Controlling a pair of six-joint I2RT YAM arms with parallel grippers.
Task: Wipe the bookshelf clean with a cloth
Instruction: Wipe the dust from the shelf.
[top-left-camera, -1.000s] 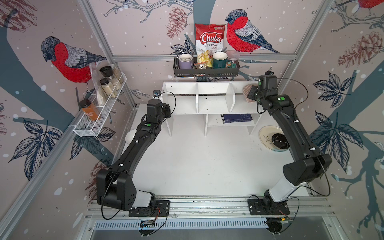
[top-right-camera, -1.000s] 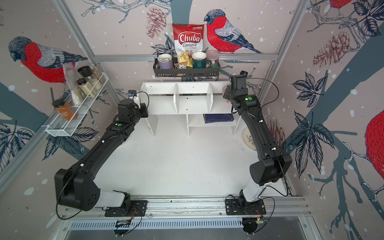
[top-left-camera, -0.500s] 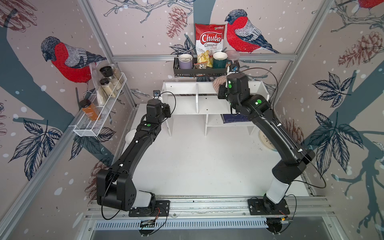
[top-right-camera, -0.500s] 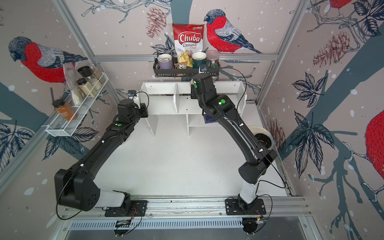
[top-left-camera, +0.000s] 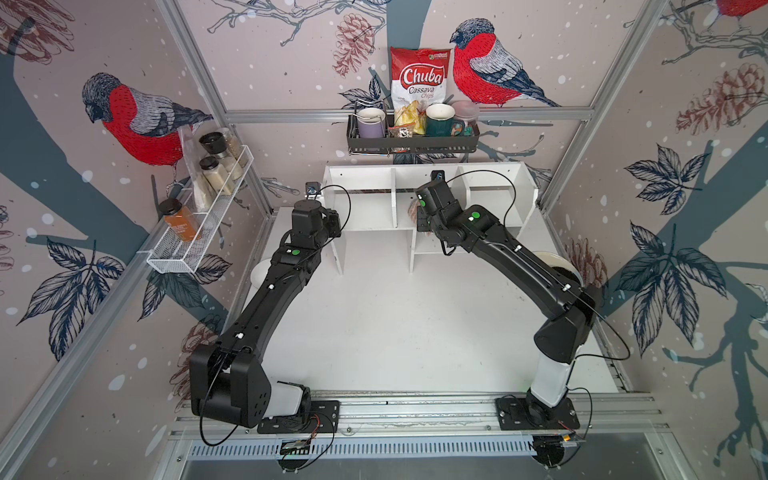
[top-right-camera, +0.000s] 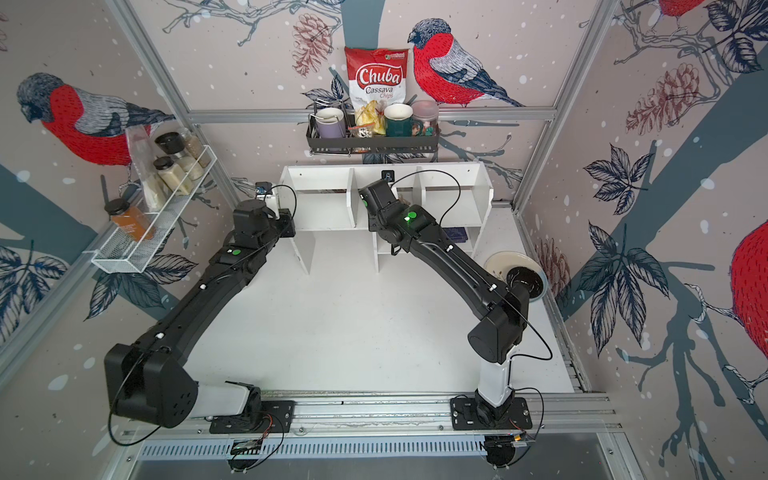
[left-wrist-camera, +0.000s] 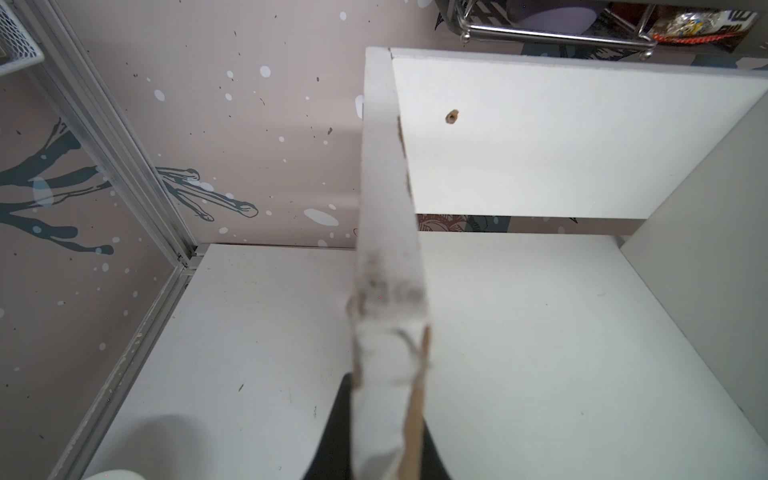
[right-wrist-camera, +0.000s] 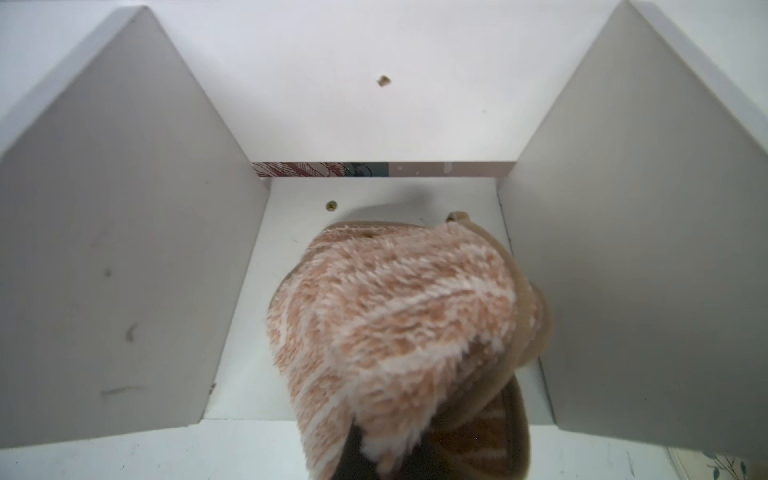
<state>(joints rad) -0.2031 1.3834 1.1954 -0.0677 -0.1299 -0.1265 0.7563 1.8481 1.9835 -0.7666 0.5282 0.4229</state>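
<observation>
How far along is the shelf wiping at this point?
Done: the cloth is picked up, clamped in the right gripper; the left gripper grips the bookshelf by its side panel. In hand: the cloth is down in the middle compartment. Left: scuffs mark that compartment's divider and grime the side panel's edge; whether other compartments were wiped cannot be told.

One bookshelf (top-left-camera: 361, 210), one cloth (right-wrist-camera: 395, 311), two mugs (top-left-camera: 371, 122) (top-left-camera: 439, 120), one chips bag (top-left-camera: 419, 79), two wall racks (top-left-camera: 411, 143) (top-left-camera: 195, 243)
</observation>
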